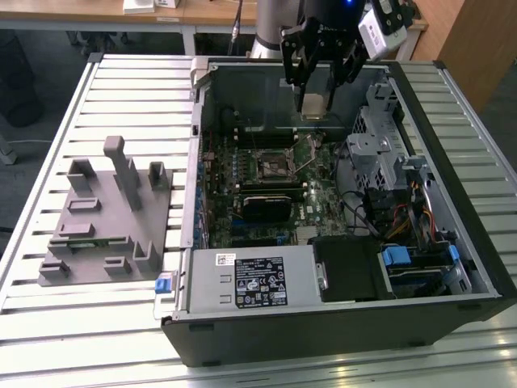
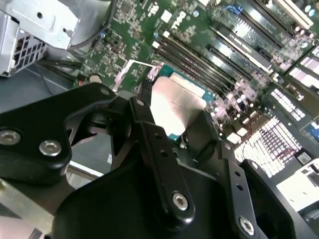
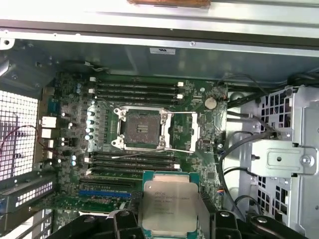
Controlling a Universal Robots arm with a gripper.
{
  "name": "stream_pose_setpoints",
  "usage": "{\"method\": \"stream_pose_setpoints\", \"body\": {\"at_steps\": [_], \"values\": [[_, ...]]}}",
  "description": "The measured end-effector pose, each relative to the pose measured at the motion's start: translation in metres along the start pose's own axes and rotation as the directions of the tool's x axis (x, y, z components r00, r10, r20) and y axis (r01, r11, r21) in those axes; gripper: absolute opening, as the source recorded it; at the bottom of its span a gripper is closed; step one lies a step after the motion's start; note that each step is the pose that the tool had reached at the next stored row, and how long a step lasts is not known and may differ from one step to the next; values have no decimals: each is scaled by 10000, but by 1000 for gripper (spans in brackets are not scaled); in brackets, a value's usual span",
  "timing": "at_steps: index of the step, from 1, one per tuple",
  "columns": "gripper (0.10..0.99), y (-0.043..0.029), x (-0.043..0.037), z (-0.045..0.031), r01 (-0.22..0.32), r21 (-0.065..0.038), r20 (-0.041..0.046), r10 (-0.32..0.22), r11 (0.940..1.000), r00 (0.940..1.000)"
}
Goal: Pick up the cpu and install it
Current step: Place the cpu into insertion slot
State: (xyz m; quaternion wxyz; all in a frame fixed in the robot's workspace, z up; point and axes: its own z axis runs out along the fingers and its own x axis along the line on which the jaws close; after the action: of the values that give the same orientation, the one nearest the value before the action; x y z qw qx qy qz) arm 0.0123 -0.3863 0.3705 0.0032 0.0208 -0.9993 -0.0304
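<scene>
The gripper (image 1: pixel 313 87) is clamping the cpu (image 1: pixel 312 105). Its black fingers (image 2: pixel 149 129) are pressing in on two opposite edges of the chip, and the jaws are standing only as far apart as the chip is wide. In both wrist views the cpu (image 3: pixel 169 206) is showing its silver lid, with a green rim peeking out around it.

Everything is sitting on a slatted metal table (image 1: pixel 121 89). Toward the exterior view's left, a grey moulded fixture (image 1: pixel 105 218) is lying on the slats. Beside it, the open computer case (image 1: pixel 242 81) is lying on its side, with a labelled power supply (image 1: pixel 250 279) along its near wall. Deeper in, the motherboard (image 1: pixel 242 182) is facing up, and the socket (image 3: pixel 141 128) is sitting bare with its metal frame folded back beside it. Past the table's far edge, a wooden desk (image 1: pixel 153 12) is showing.

The cpu is hanging between the fingertips, touching nothing else. It is up in the air over the board, on the far-wall side of the socket and clear of it.
</scene>
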Motion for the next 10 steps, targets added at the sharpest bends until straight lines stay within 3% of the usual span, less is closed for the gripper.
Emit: {"method": "stream_pose_setpoints", "body": {"at_steps": [2, 5, 10], "values": [[533, 0, -4, 0, -12, 0, 1, 12, 10000, 10000], [533, 0, -4, 2, -467, -2, 29, 467, 9989, 9989], [533, 0, -4, 12, -1375, -16, 84, 1375, 9905, 9905]]}}
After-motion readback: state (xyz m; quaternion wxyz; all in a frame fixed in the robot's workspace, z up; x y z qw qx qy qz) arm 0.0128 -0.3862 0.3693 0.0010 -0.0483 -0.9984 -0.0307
